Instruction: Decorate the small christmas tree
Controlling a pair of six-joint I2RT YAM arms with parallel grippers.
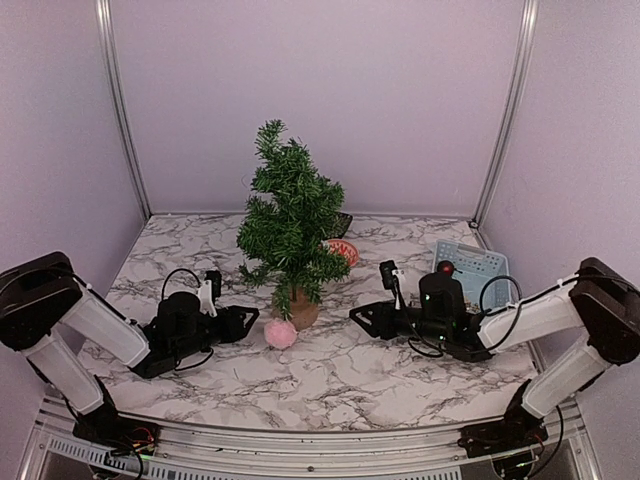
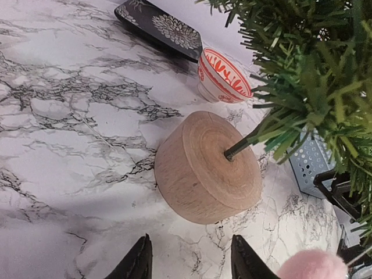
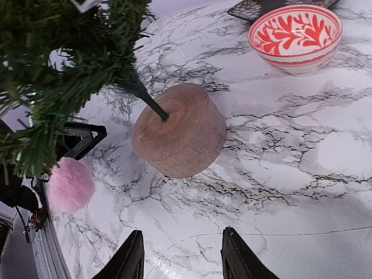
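Note:
The small christmas tree (image 1: 288,215) stands upright at the table's middle on its round tan wooden base (image 1: 302,312). A pink pom-pom (image 1: 281,334) hangs from a branch just left of the base. My left gripper (image 1: 252,320) moves low above the table left of the pom-pom, pointing at the base. In the left wrist view, the left gripper (image 2: 192,263) is open and empty, the base (image 2: 203,168) lies ahead, and the pom-pom (image 2: 314,266) sits beside the right finger. My right gripper (image 1: 357,316) is right of the base. The right gripper (image 3: 183,257) is open and empty, short of the base (image 3: 180,131).
A red-and-white bowl (image 1: 342,250) sits just behind the tree's right side, with a dark patterned plate (image 1: 343,222) behind it. A pale blue basket (image 1: 472,265) lies at the back right, with a small red ball (image 1: 446,267) by it. Walls close off three sides.

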